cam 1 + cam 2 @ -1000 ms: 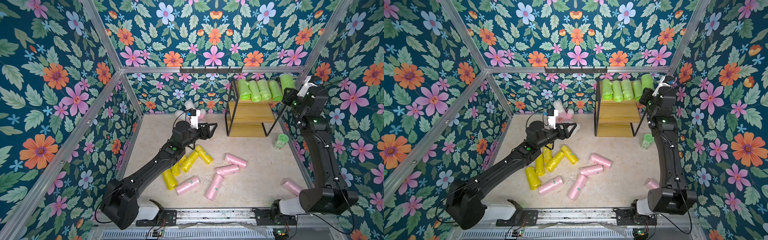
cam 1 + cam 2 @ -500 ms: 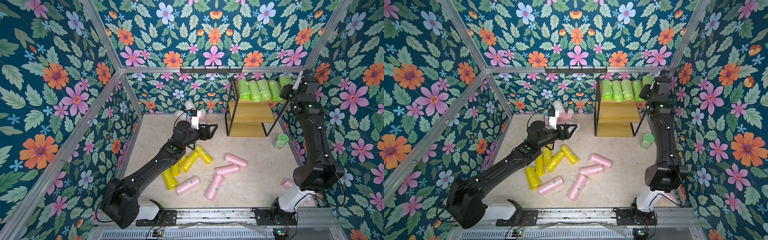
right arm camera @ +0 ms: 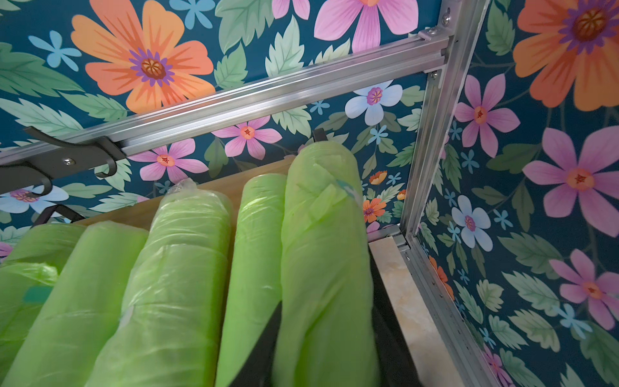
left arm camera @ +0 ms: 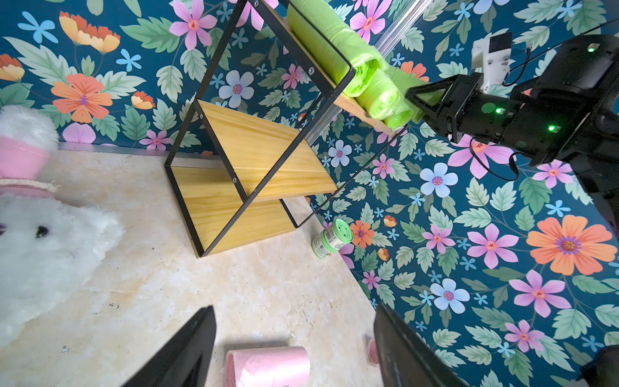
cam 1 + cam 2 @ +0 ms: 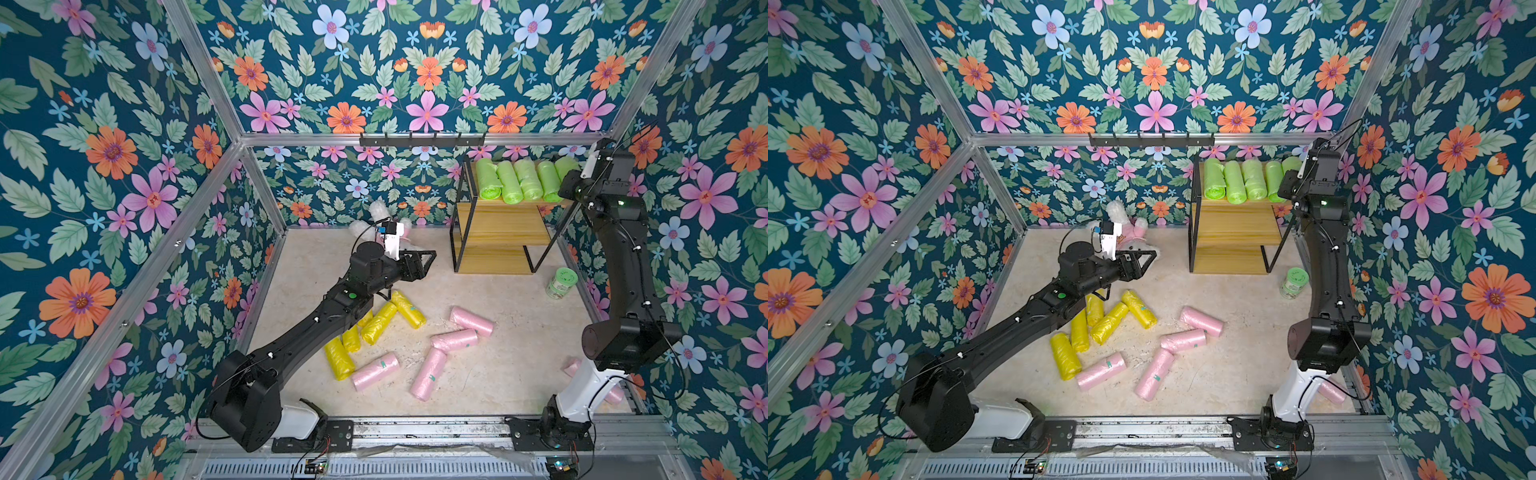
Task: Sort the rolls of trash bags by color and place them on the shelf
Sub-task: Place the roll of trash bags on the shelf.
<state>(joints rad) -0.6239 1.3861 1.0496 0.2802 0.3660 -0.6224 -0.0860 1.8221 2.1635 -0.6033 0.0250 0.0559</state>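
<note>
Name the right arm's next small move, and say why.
Probably open the right tool and release the green roll: the tool is shut on it at the end of the shelf's top board, beside the four other green rolls, so the green row looks complete.

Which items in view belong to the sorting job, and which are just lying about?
Job:
- shelf
- green rolls on its top board, one held in the right hand
- yellow rolls and pink rolls on the floor

Lying about:
- lidded jar
- plush toy
- hook rail
</note>
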